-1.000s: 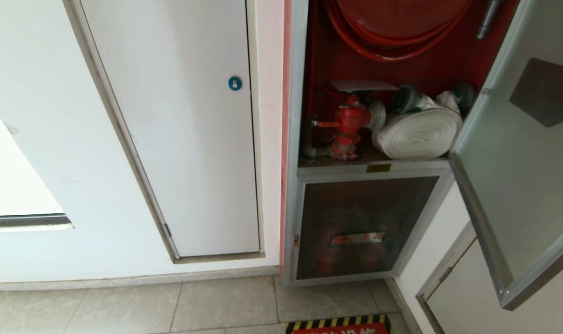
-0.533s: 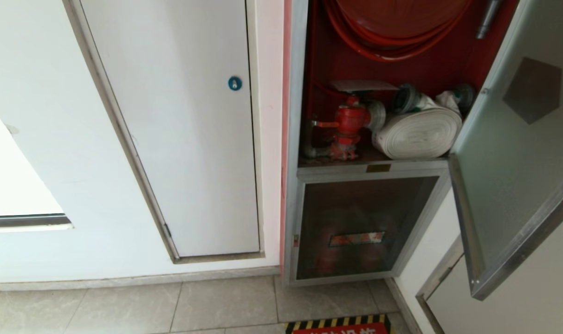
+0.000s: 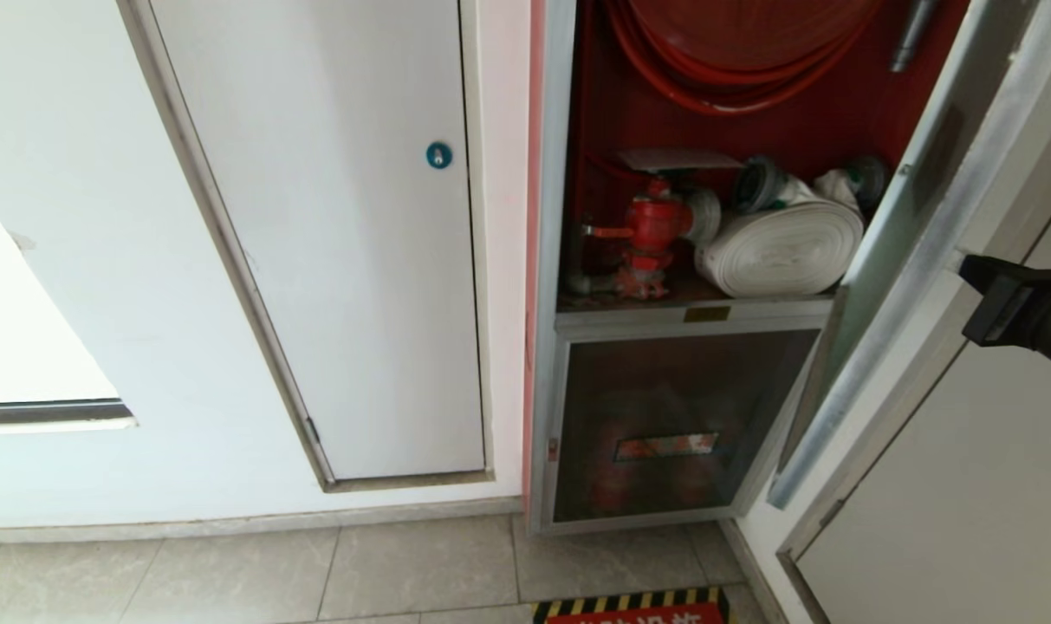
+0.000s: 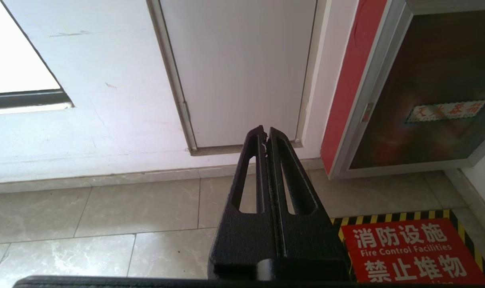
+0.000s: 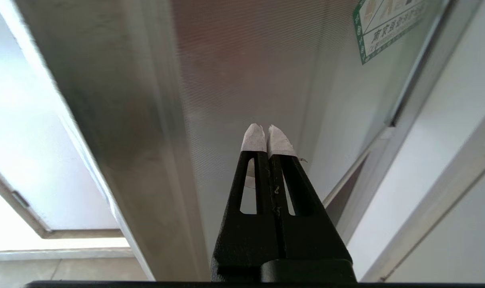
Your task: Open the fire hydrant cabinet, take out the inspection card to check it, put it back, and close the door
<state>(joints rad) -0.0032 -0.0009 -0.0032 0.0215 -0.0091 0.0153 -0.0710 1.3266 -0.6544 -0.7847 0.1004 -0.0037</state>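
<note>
The fire hydrant cabinet (image 3: 551, 260) stands open, showing its red interior, red hose reel (image 3: 733, 52), red valve (image 3: 651, 227) and white rolled hose (image 3: 781, 247). The pale inspection card (image 3: 677, 159) lies flat above the valve. The door (image 3: 915, 260) hangs half swung and shows nearly edge-on. My right gripper (image 3: 971, 269) is shut and empty at the door's outer side, its taped fingertips (image 5: 253, 138) close against the smoky glass (image 5: 246, 80) below the green-bordered sticker (image 5: 390, 24). My left gripper (image 4: 266, 130) is shut and parked low, pointing at the wall's foot.
A plain white panel door with a blue round lock (image 3: 438, 155) is left of the cabinet. Below the open bay is a smaller dark glass panel with a red strip label (image 3: 664, 446). A red floor sign (image 4: 410, 252) lies before it. A white wall (image 3: 967, 520) stands behind the door.
The door has swung from wide open towards the cabinet and now shows nearly edge-on. My right arm has come into the head view at the right edge, behind the door.
</note>
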